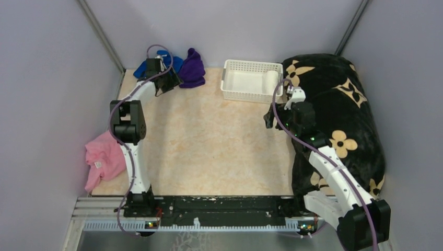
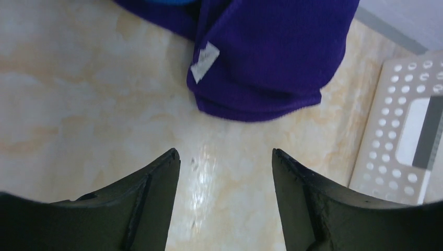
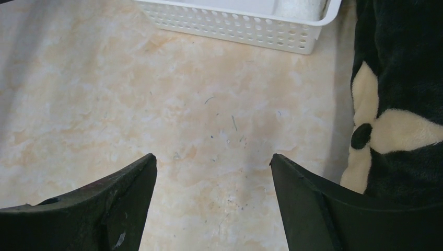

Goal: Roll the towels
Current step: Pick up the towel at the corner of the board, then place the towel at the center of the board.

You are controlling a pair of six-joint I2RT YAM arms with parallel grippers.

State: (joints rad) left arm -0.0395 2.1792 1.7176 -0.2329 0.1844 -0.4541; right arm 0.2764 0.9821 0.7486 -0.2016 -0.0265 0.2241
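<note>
Purple towel, crumpled, white tag showing, beside blue towel.

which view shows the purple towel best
The left wrist view: the purple towel fills the upper frame, showing its folded edge and white tag, just beyond the open left gripper. The top external view shows it only as a small heap at the table's far edge. The right wrist view misses it.

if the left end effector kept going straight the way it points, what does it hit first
Most likely the purple towel, lying just ahead of the open left end effector with only bare table between them; how high the end effector sits is unclear.
</note>
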